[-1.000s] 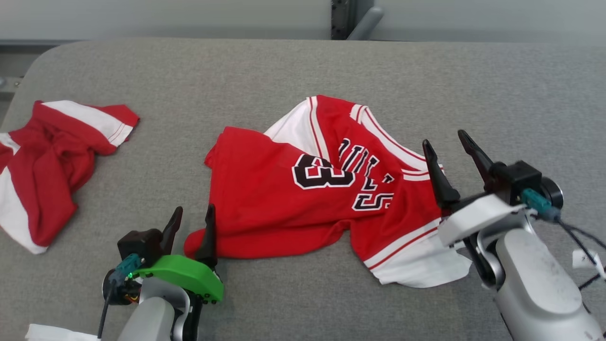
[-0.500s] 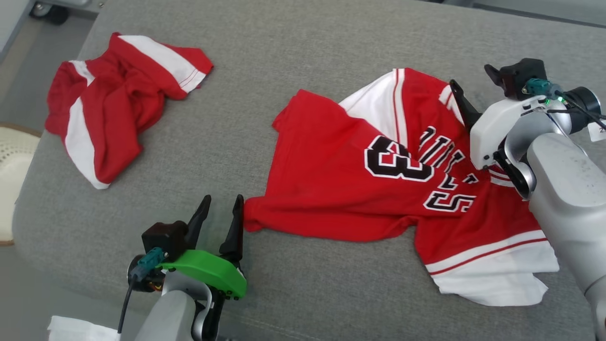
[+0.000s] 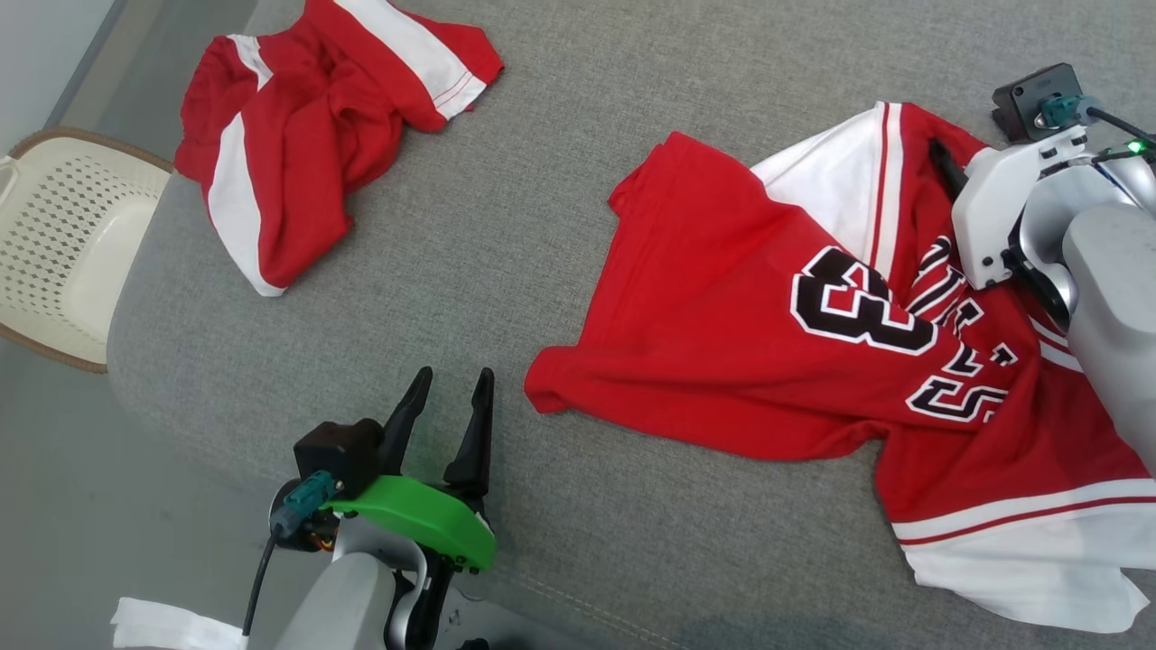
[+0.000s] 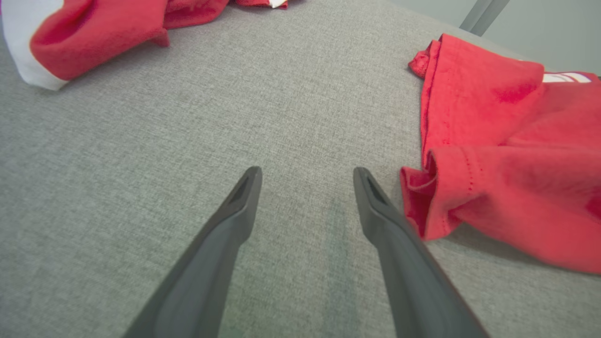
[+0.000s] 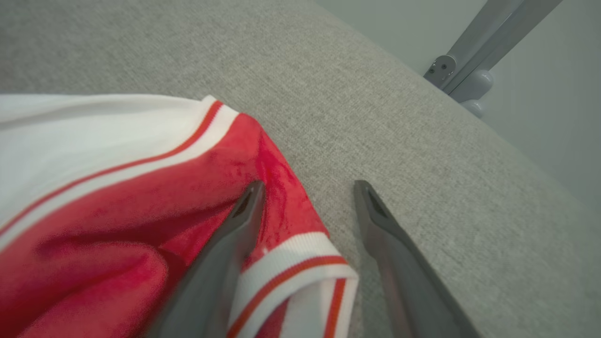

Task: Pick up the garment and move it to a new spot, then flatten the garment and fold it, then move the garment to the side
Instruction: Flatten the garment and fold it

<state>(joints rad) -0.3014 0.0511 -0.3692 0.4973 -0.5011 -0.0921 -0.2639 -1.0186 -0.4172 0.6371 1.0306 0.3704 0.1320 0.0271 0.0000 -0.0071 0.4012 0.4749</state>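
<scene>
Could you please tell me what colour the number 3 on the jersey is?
The number 3 is black, outlined in white; head view shows it best.

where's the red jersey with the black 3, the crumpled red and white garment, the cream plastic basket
red jersey with black 3 [image 3: 722, 343], head view, red cloth left of the number
crumpled red and white garment [image 3: 298, 181], head view, red middle folds
cream perforated plastic basket [image 3: 63, 217], head view, perforated wall

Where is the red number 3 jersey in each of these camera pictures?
Head view: jersey, right half.
Left wrist view: jersey, right side, a folded red corner nearest.
Right wrist view: jersey, left and bottom, white striped trim showing.
Shared landmark: the grey fabric surface beneath it.
</scene>
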